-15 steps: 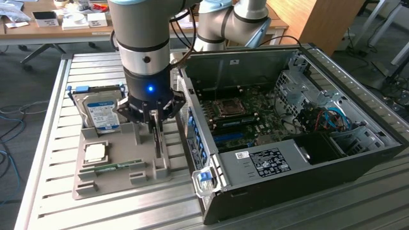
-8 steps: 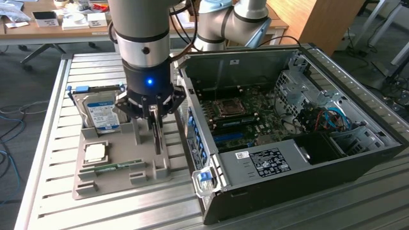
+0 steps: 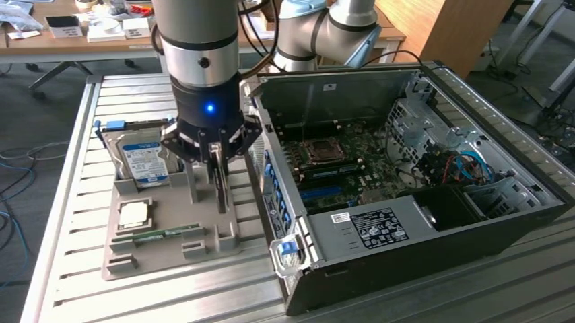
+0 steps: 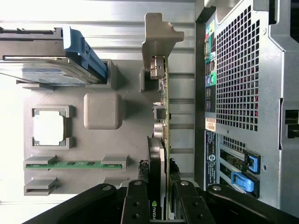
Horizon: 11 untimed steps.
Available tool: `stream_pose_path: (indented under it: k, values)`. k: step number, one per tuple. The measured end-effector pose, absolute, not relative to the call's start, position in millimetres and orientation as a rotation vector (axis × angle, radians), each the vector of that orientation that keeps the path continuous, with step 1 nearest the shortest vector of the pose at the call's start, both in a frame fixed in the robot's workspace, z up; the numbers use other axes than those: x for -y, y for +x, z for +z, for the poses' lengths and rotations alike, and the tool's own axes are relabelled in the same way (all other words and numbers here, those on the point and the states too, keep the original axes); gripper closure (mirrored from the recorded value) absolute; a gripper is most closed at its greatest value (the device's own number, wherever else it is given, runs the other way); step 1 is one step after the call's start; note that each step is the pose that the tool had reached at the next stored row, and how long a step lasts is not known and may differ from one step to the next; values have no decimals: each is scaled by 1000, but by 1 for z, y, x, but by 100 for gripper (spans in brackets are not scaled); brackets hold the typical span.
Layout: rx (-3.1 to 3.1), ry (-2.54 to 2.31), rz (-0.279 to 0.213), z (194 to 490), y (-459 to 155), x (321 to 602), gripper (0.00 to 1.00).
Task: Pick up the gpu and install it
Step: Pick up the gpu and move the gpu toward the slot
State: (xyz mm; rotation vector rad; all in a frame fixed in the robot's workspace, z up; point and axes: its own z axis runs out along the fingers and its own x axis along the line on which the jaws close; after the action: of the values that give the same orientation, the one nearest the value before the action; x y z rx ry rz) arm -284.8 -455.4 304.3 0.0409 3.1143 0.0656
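Gripped gpu [image 3: 220,196] on edge, held above tray [image 3: 134,259] slot.
Straddled its long axis (parallel to the case [image 3: 404,235] wall) with gripper [image 3: 215,168] straight above, narrowed onto both faces; stood just beside case.

The arm [image 3: 199,40] stands straight up and down, its silver and black wrist [image 3: 207,101] vertical, with a blue light lit on the black section. Behind it a pale grey elbow joint [image 3: 314,33] bends back. The jaws point straight down, dark linkages splayed at the top and drawn in below. Both fingers [image 4: 136,205] are clamped from above on opposite faces of the upright gpu [image 4: 163,116]
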Motion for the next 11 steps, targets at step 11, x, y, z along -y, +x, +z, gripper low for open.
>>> stream_pose_path:
  k: [11]
  values:
    - [-3114, 41, 66, 307, -285, 455, 73]
